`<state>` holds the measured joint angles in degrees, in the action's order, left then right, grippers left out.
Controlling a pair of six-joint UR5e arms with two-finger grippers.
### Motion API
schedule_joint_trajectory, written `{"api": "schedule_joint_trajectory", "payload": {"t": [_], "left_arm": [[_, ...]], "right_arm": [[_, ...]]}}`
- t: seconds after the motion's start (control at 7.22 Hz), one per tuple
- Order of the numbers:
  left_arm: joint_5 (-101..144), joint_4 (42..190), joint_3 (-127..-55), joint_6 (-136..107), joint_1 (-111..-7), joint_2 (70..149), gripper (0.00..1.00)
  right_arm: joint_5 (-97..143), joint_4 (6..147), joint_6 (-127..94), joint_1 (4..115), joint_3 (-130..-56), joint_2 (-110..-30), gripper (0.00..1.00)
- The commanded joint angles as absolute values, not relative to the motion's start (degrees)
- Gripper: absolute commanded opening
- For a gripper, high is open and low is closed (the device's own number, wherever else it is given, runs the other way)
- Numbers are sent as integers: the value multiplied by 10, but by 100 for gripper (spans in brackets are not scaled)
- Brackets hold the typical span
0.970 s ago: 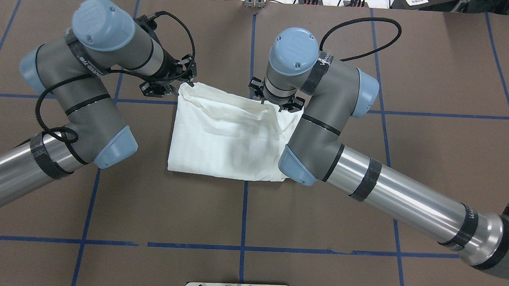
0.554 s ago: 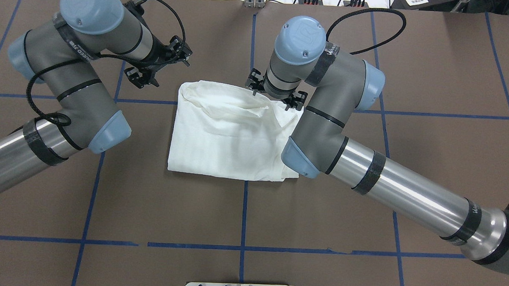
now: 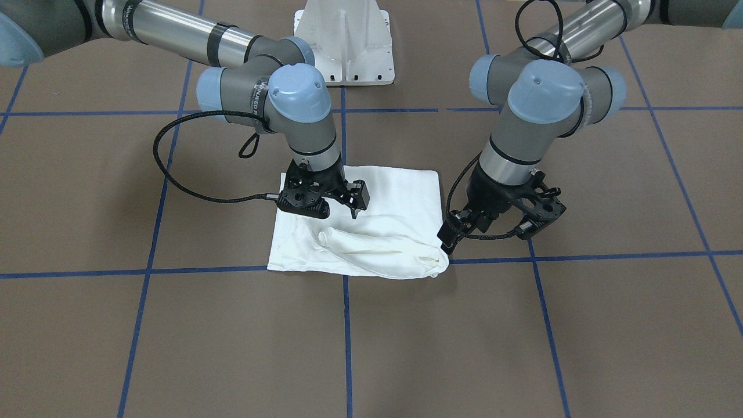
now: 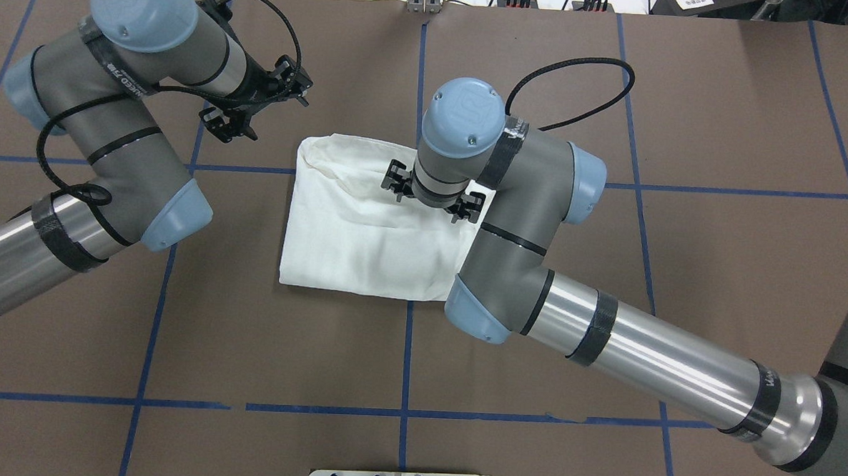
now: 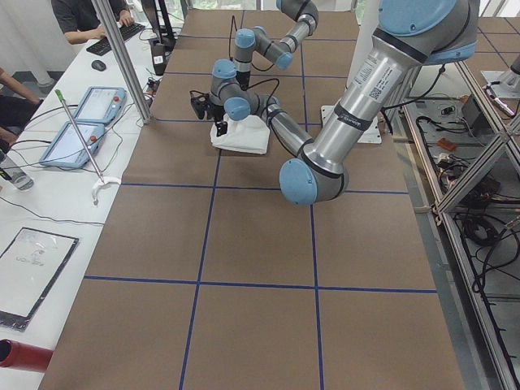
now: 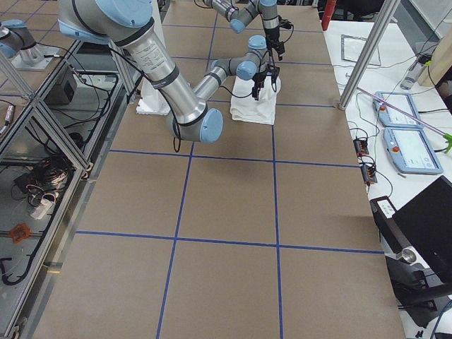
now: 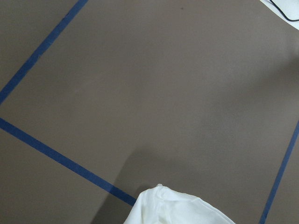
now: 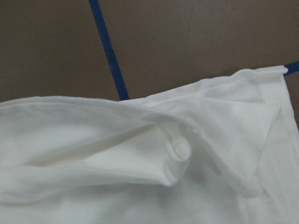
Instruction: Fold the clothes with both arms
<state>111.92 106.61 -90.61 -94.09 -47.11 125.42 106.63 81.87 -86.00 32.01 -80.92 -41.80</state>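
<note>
Right gripper (image 3: 334,208) has shifted inward over the shirt (image 3: 400,191), pointing down, jaws apparently parted, empty. Left gripper (image 3: 487,232) hangs tilted beside the shirt, released.

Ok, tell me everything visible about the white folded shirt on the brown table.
The white cotton-looking shirt lies folded into a rough rectangle on the brown table, over a crossing of blue tape lines. The side toward the robot is flat and smooth; the far edge is bunched into a loose wrinkled roll. No print or collar shows. The open black right gripper hangs over it, contact unclear; the black left gripper stands apart beside one corner.
</note>
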Motion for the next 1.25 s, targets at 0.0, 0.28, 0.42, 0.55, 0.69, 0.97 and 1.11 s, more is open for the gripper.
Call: {"api": "schedule_joint_trajectory", "payload": {"t": [0.0, 0.28, 0.42, 0.55, 0.69, 0.97, 1.11], "left_arm": [[1120, 1066, -906, -940, -473, 1253, 99], [1120, 1066, -907, -940, -482, 1251, 99], [1120, 1067, -909, -939, -483, 1239, 99], [1121, 1066, -921, -923, -483, 1226, 99], [1121, 1066, -942, -912, -484, 1205, 99], [1121, 1062, -955, -911, -486, 1196, 99], [1121, 1048, -965, -911, -485, 1196, 99]], "right_arm": [[1040, 833, -819, 304, -781, -397, 100], [1036, 829, -793, 313, -744, -386, 100], [1028, 827, -784, 315, -722, -371, 100], [1027, 823, -781, 319, -704, -359, 100], [1027, 785, -780, 325, -676, -357, 100], [1025, 762, -734, 356, -643, -345, 100], [1025, 759, -696, 378, -615, -330, 100]]}}
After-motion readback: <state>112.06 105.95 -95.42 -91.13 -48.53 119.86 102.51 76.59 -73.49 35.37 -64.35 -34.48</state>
